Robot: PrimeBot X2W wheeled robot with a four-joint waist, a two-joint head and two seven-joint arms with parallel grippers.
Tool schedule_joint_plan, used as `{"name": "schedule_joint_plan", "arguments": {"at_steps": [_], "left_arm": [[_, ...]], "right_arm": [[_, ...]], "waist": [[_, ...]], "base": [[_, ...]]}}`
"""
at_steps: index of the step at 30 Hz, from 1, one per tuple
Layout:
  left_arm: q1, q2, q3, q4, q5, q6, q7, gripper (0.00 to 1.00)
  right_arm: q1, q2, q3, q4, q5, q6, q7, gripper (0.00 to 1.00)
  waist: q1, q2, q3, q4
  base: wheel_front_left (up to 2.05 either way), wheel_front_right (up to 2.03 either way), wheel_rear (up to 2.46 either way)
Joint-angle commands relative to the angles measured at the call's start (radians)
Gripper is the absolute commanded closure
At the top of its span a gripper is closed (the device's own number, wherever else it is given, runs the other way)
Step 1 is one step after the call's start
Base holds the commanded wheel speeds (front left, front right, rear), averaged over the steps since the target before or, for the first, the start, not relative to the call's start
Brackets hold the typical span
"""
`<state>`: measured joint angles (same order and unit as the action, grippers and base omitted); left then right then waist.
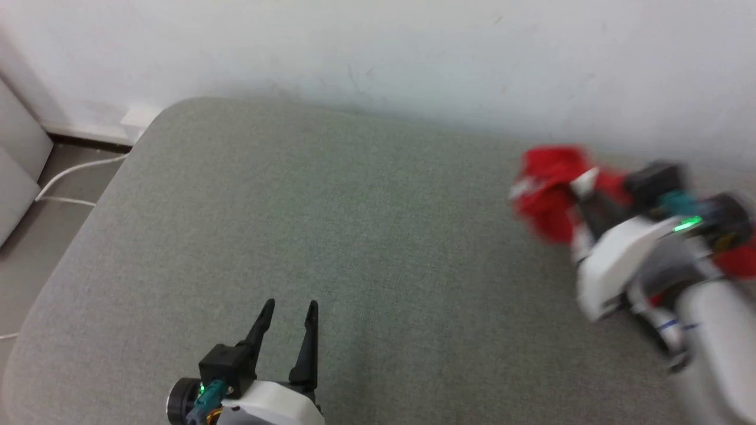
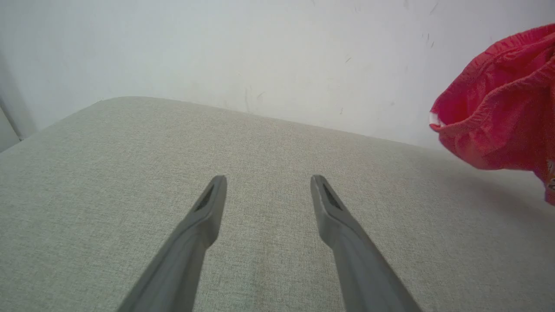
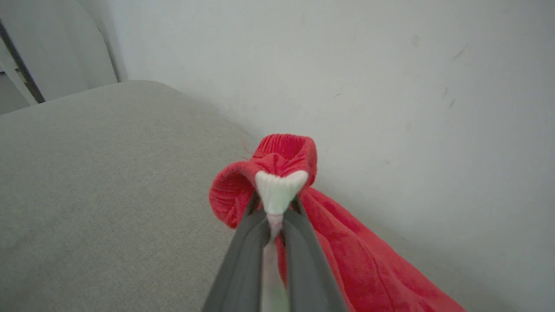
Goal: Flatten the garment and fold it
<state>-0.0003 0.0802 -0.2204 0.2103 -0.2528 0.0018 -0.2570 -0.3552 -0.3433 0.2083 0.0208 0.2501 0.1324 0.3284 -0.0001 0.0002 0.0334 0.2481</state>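
The garment (image 1: 549, 186) is a bunched red pair of shorts with white trim, lifted at the far right of the grey cushion near the wall. My right gripper (image 3: 275, 206) is shut on its gathered waistband, pinching the white stripe, and red cloth (image 3: 347, 260) trails down behind the fingers. In the head view the right gripper (image 1: 582, 189) is blurred. In the left wrist view the garment (image 2: 498, 112) hangs at the right edge. My left gripper (image 1: 289, 307) stands open over the cushion's near side, with nothing between its fingers (image 2: 204, 212).
The grey fabric cushion (image 1: 331, 224) spreads wide between both arms, with its rounded left edge dropping to the floor. A white wall (image 1: 378, 53) runs close behind it. A white cable (image 1: 71, 174) lies on the floor at the left.
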Motion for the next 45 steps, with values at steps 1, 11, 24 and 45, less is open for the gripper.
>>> {"name": "schedule_joint_plan", "arguments": {"at_steps": [1, 11, 24, 45], "left_arm": [[-0.014, -0.008, -0.006, 0.003, 0.01, -0.007, -0.005, 0.0], [-0.06, -0.026, -0.046, 0.025, 0.004, -0.011, -0.005, 0.0], [-0.064, -0.029, -0.024, 0.015, 0.002, -0.008, -0.005, 0.0], [-0.067, -0.022, 0.049, -0.069, 0.018, -0.077, -0.005, 0.0]], "right_arm": [[0.006, 0.019, 0.082, 0.036, 0.014, -0.002, -0.018, 1.0], [-0.11, 0.073, 0.582, 0.368, 0.087, -0.002, -0.139, 1.0], [-0.22, 0.067, 0.713, 0.541, 0.213, -0.002, -0.264, 0.0], [0.176, 0.097, -0.224, 0.251, -0.046, -0.002, -0.517, 0.0]], "waist": [[0.0001, -0.0002, 0.037, 0.026], [0.0001, -0.0002, 0.112, 0.092], [0.0001, -0.0002, 0.063, 0.025], [0.0001, -0.0002, -0.041, -0.262]], "base": [[0.0, 0.0, 0.0], [0.0, 0.0, 0.0], [0.0, 0.0, 0.0], [0.0, 0.0, 0.0]]}}
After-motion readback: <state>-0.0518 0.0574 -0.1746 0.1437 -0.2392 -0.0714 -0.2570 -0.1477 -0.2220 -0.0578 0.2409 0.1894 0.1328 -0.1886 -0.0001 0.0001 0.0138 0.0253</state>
